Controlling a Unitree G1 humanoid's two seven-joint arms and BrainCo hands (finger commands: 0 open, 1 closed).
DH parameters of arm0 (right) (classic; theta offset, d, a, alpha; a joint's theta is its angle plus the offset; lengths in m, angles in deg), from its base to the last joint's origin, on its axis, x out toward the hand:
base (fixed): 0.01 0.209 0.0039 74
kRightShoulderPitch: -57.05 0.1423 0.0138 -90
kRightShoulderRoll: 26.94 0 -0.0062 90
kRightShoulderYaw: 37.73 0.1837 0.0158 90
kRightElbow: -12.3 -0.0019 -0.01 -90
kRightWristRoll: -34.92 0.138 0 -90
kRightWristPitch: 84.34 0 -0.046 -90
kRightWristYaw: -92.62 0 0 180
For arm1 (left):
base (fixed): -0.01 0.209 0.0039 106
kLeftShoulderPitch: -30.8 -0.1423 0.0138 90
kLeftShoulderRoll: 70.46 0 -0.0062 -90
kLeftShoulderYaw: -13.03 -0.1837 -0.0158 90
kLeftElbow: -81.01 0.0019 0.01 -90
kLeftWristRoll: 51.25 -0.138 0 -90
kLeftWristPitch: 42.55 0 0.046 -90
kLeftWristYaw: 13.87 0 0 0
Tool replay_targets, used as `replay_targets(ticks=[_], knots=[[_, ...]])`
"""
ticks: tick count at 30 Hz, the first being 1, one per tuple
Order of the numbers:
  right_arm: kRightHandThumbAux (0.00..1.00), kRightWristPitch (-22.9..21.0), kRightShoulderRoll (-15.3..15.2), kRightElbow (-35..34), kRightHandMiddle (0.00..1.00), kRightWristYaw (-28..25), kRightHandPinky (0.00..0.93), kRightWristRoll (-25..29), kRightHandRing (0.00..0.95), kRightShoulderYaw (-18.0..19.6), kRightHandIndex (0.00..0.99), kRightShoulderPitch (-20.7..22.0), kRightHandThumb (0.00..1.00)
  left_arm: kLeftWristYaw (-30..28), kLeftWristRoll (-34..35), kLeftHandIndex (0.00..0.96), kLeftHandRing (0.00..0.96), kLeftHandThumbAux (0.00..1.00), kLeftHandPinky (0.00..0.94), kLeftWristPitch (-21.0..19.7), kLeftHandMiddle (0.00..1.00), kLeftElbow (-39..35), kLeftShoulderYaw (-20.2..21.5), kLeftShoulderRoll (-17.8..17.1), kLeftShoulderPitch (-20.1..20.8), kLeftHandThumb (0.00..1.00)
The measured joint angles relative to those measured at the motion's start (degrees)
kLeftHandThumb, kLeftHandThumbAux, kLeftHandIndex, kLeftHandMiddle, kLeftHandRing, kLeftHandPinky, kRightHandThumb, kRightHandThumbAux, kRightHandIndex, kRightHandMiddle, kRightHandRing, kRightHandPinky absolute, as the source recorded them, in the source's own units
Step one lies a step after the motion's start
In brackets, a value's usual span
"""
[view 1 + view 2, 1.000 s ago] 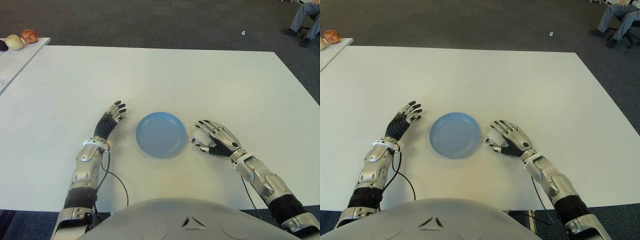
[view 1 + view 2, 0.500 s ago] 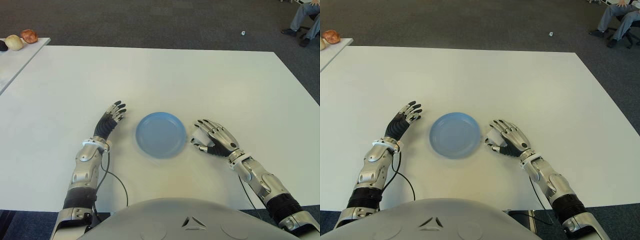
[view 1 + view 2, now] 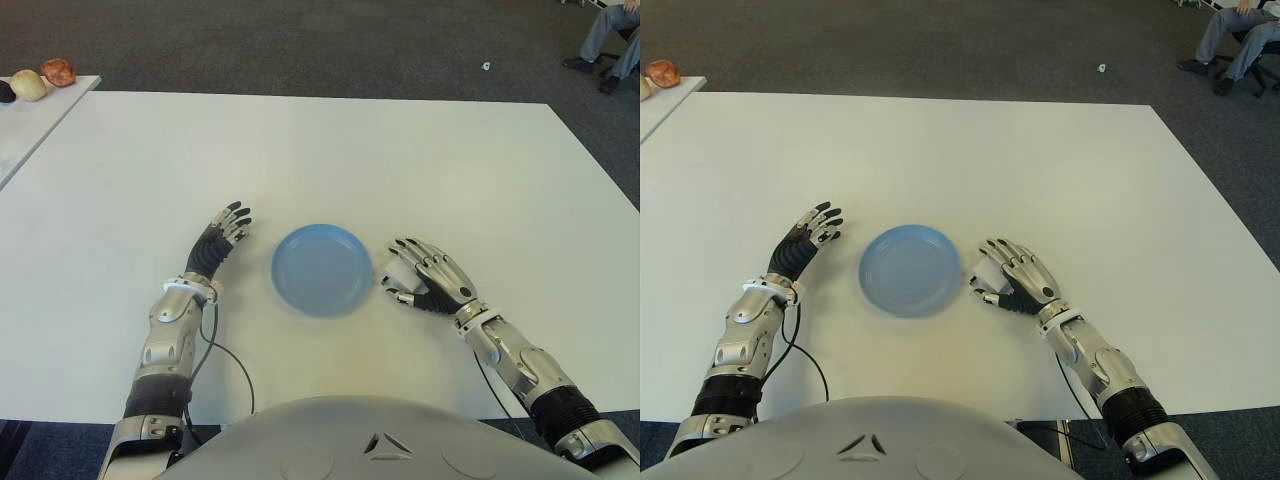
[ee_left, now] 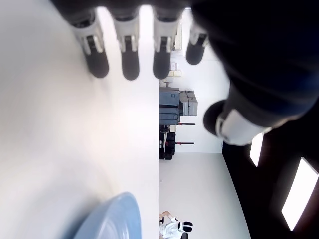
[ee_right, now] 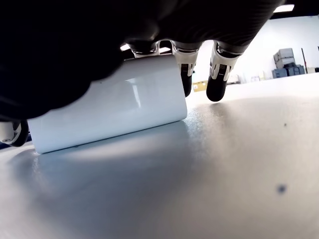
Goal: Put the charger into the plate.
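Charger (image 5: 107, 107) sits on the table (image 3: 420, 160) just right of the plate (image 3: 322, 268), under my right hand (image 3: 430, 278), fingers still open over it, not yet gripping; left hand (image 3: 220, 240) flat, fingers apart, left of plate.

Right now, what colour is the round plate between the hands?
Light blue, plain: the round plate shows best in the left eye view.
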Motion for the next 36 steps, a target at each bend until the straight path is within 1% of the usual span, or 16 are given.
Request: replay_targets(ticks=[2,3,4,5,6,7,8,9,10,11,13,14,20,25,31,36], knots=[[0.261,0.42,-0.08,0.43,0.121,1.76,0.252,-0.76,0.146,-0.25,0.113,0.31,0.38,0.0,0.0,0.088,0.134,0.602,0.132,0.0,0.137,0.0,0.0,-0.08,0.0,0.0],[0.268,0.62,-0.12,0.66,0.175,2.59,0.296,-1.05,0.202,-0.37,0.146,0.45,0.399,0.0,0.0,0.088,0.134,0.602,0.133,0.0,0.137,0.0,0.0,-0.09,0.0,0.0],[0.277,0.79,-0.15,0.89,0.255,3.53,0.36,-1.64,0.285,-0.5,0.196,0.62,0.427,0.0,0.0,0.089,0.135,0.602,0.135,0.0,0.138,0.0,0.0,-0.1,-0.01,0.0],[0.304,0.83,-0.15,1.07,0.355,4.32,0.447,-1.96,0.377,-0.6,0.257,0.75,0.48,0.0,-0.01,0.09,0.135,0.602,0.136,0.0,0.137,0.0,0.0,-0.1,-0.01,0.0],[0.314,0.84,-0.15,1.31,0.391,5.22,0.478,-2.28,0.41,-0.75,0.279,0.96,0.499,0.0,-0.01,0.09,0.135,0.602,0.137,0.01,0.137,0.0,-0.01,-0.1,0.0,0.0],[0.351,0.83,-0.14,1.48,0.479,5.83,0.543,-2.48,0.488,-0.87,0.334,1.14,0.558,0.0,-0.01,0.092,0.135,0.601,0.136,0.01,0.136,0.0,-0.01,-0.1,0.0,0.0],[0.476,0.76,-0.14,1.56,0.565,6.17,0.628,-2.74,0.579,-0.99,0.368,1.31,0.615,0.0,-0.01,0.092,0.134,0.602,0.135,0.01,0.136,0.0,-0.02,-0.1,0.0,0.0],[0.52,0.53,-0.13,1.57,0.596,6.25,0.659,-2.88,0.612,-1.07,0.38,1.4,0.636,0.0,-0.01,0.093,0.134,0.602,0.135,0.02,0.135,0.0,-0.02,-0.1,0.0,0.0],[0.586,0.18,-0.08,1.49,0.659,6.35,0.729,-2.91,0.679,-1.1,0.399,1.54,0.668,0.0,-0.01,0.094,0.134,0.602,0.136,0.02,0.135,0.0,-0.02,-0.1,-0.01,0.0],[0.627,-0.59,-0.04,1.25,0.7,6.34,0.774,-3.0,0.723,-1.09,0.411,1.7,0.688,0.0,-0.02,0.095,0.134,0.602,0.136,0.02,0.135,0.0,-0.02,-0.1,-0.01,0.0],[0.664,-2.35,0.04,0.68,0.747,6.23,0.822,-3.51,0.77,-1.14,0.424,1.99,0.711,0.0,-0.02,0.097,0.133,0.602,0.137,0.03,0.134,0.0,-0.05,-0.1,0.01,0.0],[0.678,-3.29,0.09,0.42,0.769,6.13,0.84,-3.91,0.79,-1.18,0.43,2.06,0.72,0.0,-0.02,0.098,0.133,0.602,0.137,0.03,0.134,0.0,-0.07,-0.1,0.01,0.0],[0.702,-8.16,0.72,-0.77,0.838,5.75,0.875,-5.59,0.848,-1.59,0.44,2.37,0.741,0.0,-0.02,0.099,0.131,0.601,0.139,0.05,0.132,0.0,-0.07,-0.1,0.0,0.0],[0.706,-10.77,0.68,-3.58,0.866,2.42,0.886,-5.78,0.868,-1.74,0.44,1.75,0.746,0.0,-0.02,0.103,0.135,0.601,0.143,0.11,0.136,0.0,-0.06,-0.1,-0.01,0.0],[0.708,-12.01,0.41,-6.34,0.885,-1.75,0.888,-4.95,0.878,-1.36,0.44,1.12,0.746,0.0,-0.06,0.108,0.131,0.603,0.135,0.11,0.134,-0.02,-0.08,-0.1,-0.01,0.0],[0.709,-12.44,0.13,-7.37,0.889,-3.59,0.886,-4.52,0.878,-1.08,0.44,1.03,0.745,0.0,-0.09,0.111,0.129,0.602,0.134,0.12,0.133,-0.02,-0.1,-0.1,-0.01,0.0]])
